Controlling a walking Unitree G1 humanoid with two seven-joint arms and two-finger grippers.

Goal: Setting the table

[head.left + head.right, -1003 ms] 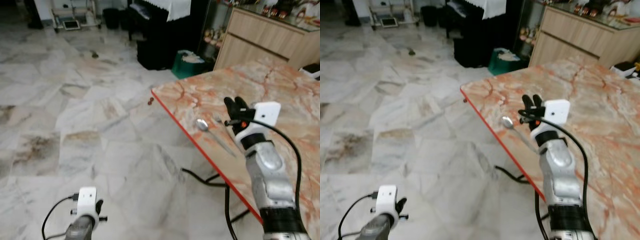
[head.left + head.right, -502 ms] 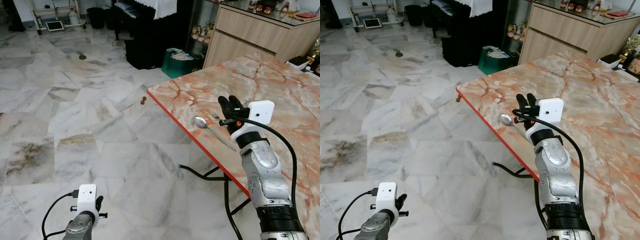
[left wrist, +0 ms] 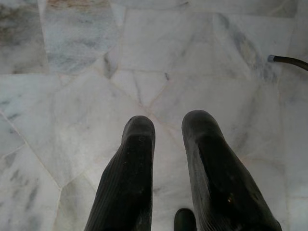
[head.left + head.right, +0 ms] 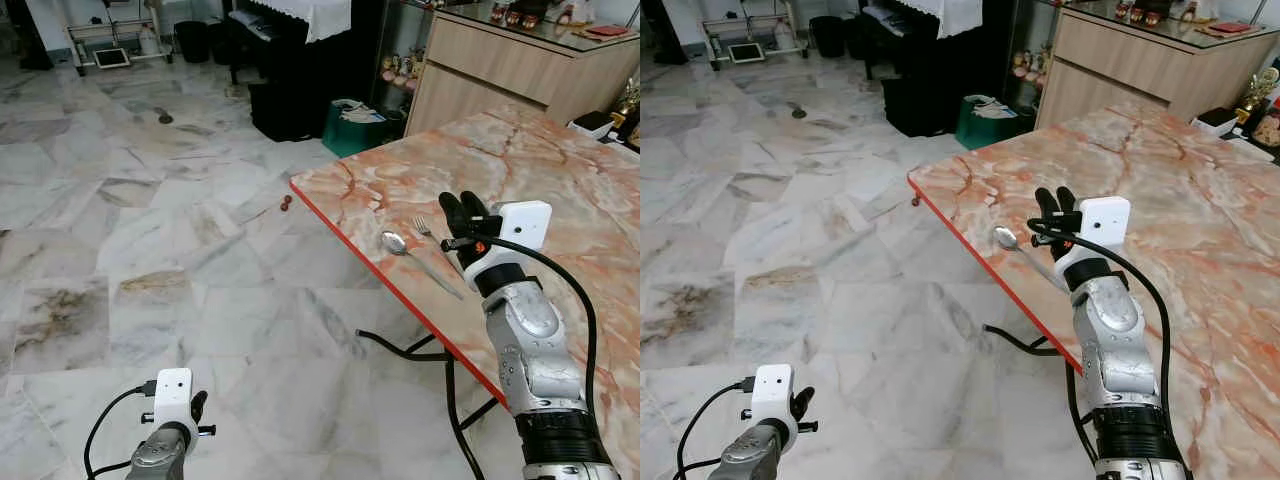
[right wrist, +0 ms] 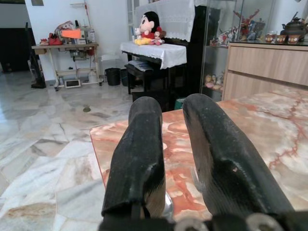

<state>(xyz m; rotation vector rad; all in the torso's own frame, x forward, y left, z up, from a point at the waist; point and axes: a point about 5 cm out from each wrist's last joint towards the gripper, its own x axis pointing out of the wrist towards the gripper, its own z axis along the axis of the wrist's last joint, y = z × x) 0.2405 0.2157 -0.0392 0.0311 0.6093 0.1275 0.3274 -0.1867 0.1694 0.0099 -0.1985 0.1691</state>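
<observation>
Pink-veined marble table [image 4: 560,160], red edge; silver spoon [image 4: 396,243].

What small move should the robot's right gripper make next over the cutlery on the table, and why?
Probably pull the right gripper back and up, clear of the table. Its fingers are open and empty above the fork, which already lies beside the spoon near the table's edge, so both look placed. The left gripper hangs idle.

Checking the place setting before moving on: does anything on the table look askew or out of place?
The spoon and fork lie slanted close to the table's red edge, with no plate or other setting seen beside them. The right tool hovers above them.
</observation>
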